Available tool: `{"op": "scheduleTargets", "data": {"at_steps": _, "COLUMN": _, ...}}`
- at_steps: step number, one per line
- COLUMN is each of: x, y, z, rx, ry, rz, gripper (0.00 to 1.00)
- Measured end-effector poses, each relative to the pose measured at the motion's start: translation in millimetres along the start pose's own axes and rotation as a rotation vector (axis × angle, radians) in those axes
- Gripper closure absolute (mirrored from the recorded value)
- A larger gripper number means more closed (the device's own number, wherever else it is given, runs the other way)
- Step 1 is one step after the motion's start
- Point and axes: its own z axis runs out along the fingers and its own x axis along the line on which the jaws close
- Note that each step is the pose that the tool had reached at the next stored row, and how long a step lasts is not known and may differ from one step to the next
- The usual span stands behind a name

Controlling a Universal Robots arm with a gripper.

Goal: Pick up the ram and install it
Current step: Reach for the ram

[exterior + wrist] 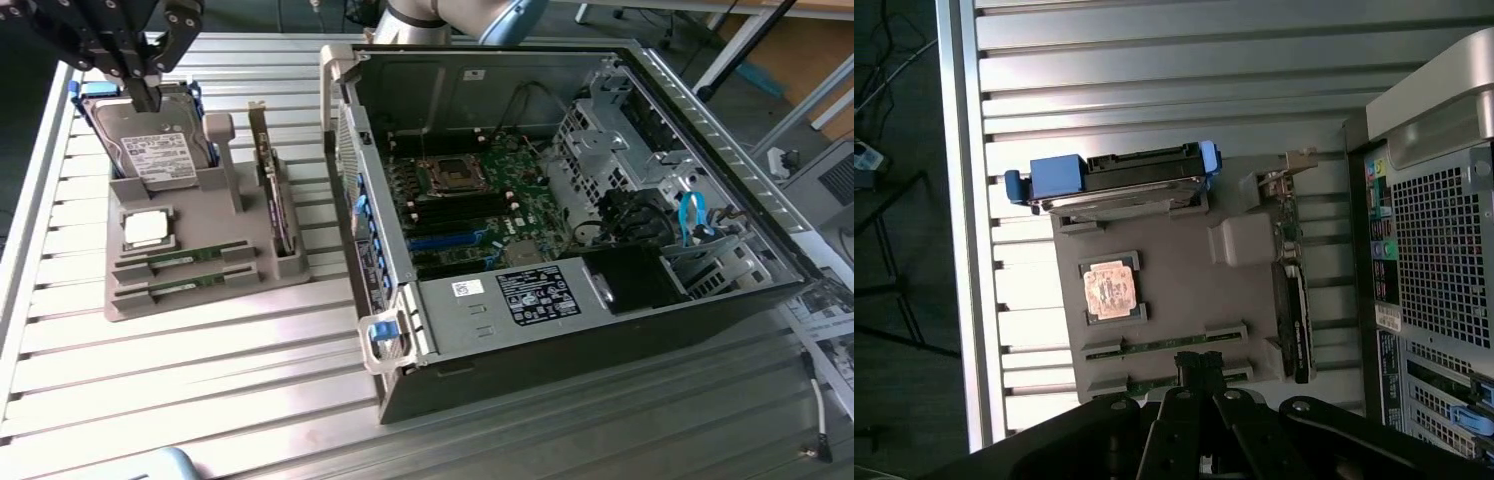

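Above the grey holder (1174, 290) on the table (1154, 90), your gripper (1199, 365) hangs pinched together, empty; the ram (1164, 344) sits slotted in it.

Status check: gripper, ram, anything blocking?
Gripper shut, empty, hovering above the parts tray. Both ram sticks seated in tray slots, untouched. Nothing lying over them.

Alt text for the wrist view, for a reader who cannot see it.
The shut gripper hangs above a grey parts holder carrying two ram sticks, a processor, a hard drive and an expansion card. The computer case stands beside it.
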Motion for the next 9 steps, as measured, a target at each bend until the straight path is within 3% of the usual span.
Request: {"op": "scheduleTargets", "data": {"at_steps": 9, "x": 2.1, "y": -0.2, "z": 0.0, "rx": 0.0000, "ry": -0.0001, "rz": 0.000, "gripper": 0.90}}
